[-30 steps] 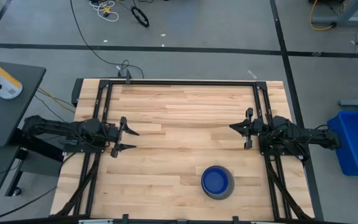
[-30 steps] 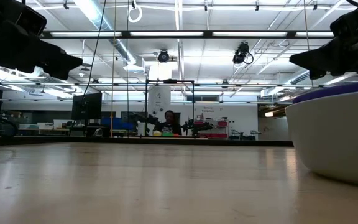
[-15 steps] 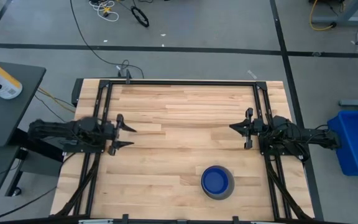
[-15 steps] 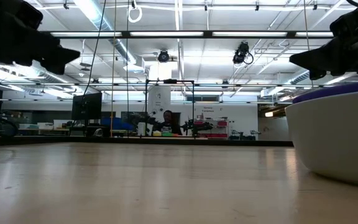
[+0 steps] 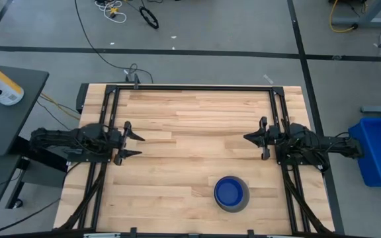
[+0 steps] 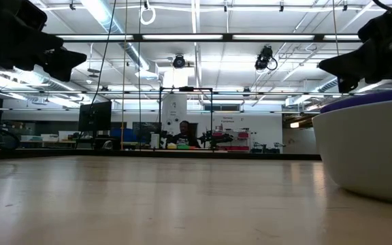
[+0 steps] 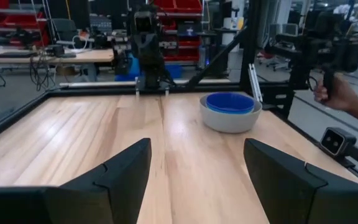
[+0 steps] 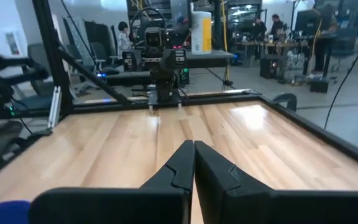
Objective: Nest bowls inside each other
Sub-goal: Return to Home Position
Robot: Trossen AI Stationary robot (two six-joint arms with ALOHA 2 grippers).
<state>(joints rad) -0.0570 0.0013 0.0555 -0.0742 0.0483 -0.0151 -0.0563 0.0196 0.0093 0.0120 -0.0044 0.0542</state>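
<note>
Since a second ago both your arms have barely shifted over the wooden table (image 5: 190,112); the table is pale planks inside a black frame (image 5: 190,86); the stack of bowls (image 5: 231,193) sits ahead of the left pincer (image 5: 137,145) and off to its right, well apart from both arms, a grey bowl (image 7: 229,122) outermost and a dark blue bowl (image 7: 230,102) topmost; any bowls between them are hidden; the left pincer is spread wide and holds nothing; the right pincer (image 5: 246,137) is pressed closed on nothing; risk looks slight, yet a low swing of the right arm could clip the stack, which stands near the table's edge; beyond is a workshop: grey floor (image 5: 210,33), cables (image 5: 111,10), a blue bin (image 5: 379,149), a person's hand (image 7: 339,94).
</note>
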